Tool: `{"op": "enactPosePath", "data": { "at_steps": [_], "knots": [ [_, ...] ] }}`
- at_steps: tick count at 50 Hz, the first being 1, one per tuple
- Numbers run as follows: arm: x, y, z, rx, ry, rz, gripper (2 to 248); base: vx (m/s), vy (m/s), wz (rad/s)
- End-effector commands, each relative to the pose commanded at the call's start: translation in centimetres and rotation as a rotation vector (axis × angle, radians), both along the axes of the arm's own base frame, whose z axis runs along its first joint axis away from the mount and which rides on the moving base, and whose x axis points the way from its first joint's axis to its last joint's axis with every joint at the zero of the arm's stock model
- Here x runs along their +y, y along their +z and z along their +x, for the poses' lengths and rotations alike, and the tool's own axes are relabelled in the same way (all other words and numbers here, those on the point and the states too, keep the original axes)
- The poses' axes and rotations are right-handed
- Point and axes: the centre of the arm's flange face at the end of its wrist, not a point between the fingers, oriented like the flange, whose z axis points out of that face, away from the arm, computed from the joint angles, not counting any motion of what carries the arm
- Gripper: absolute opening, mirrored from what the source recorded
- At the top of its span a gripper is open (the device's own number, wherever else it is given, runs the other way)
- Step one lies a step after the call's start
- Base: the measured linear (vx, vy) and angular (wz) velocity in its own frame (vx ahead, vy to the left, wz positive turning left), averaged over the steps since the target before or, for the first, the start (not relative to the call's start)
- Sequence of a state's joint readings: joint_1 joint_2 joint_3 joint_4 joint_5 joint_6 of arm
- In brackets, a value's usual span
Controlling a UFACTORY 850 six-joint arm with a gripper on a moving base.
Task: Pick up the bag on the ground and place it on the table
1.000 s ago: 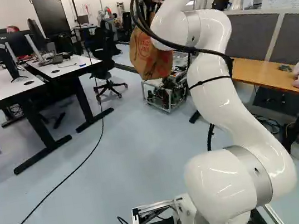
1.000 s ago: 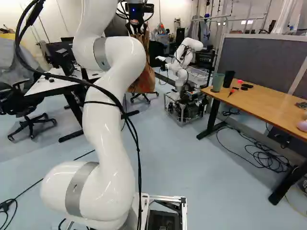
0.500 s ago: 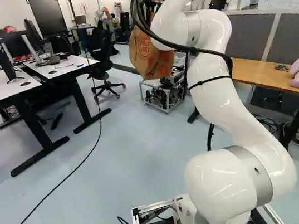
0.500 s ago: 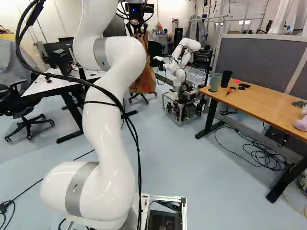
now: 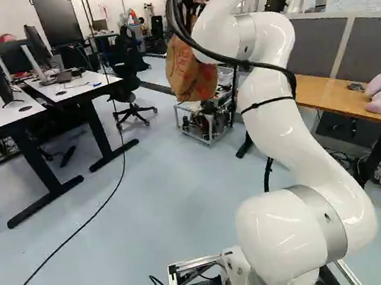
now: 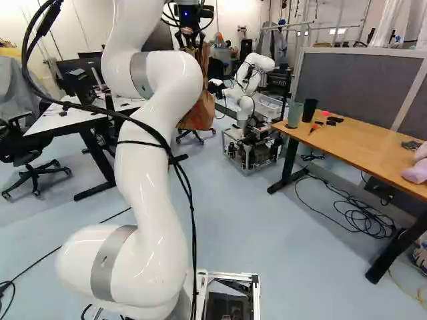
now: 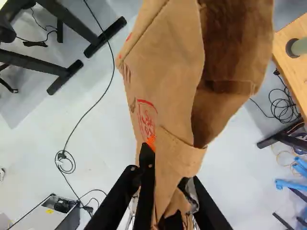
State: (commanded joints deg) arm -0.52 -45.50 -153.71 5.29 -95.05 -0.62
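Pale floor (image 6: 287,240), another robot (image 6: 247,97) near wooden table (image 6: 370,148), cables (image 6: 363,219) beneath; bag (image 7: 168,72) gripped

Two cameras behind the white arm (image 5: 284,121), left and right, looked ahead and a bit down at the same wooden table (image 6: 373,150), while one on its wrist (image 6: 188,12) looked along the gripper (image 6: 191,44), close to the bag (image 7: 168,72).

The brown paper bag (image 7: 168,62) (red print on one side) is creased and deeply folded, hanging aloft with its narrowed upper part pinched between the fingers (image 6: 201,40). The wooden surface (image 6: 373,143), level on dark legs, stands apart, at the right of the right base view.
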Motion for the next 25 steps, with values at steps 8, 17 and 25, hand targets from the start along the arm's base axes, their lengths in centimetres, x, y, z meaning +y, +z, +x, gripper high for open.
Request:
{"op": "enactPosePath", "data": {
  "at_steps": [8,17,25],
  "knots": [
    [0.00,0.00,0.00,0.000,0.000,0.000,21,0.072,-0.146,-0.199],
    [0.00,0.00,0.00,0.000,0.000,0.000,21,0.083,-0.177,-0.292],
    [0.00,0.00,0.00,0.000,0.000,0.000,21,0.080,-0.178,-0.295]
  ]
}}
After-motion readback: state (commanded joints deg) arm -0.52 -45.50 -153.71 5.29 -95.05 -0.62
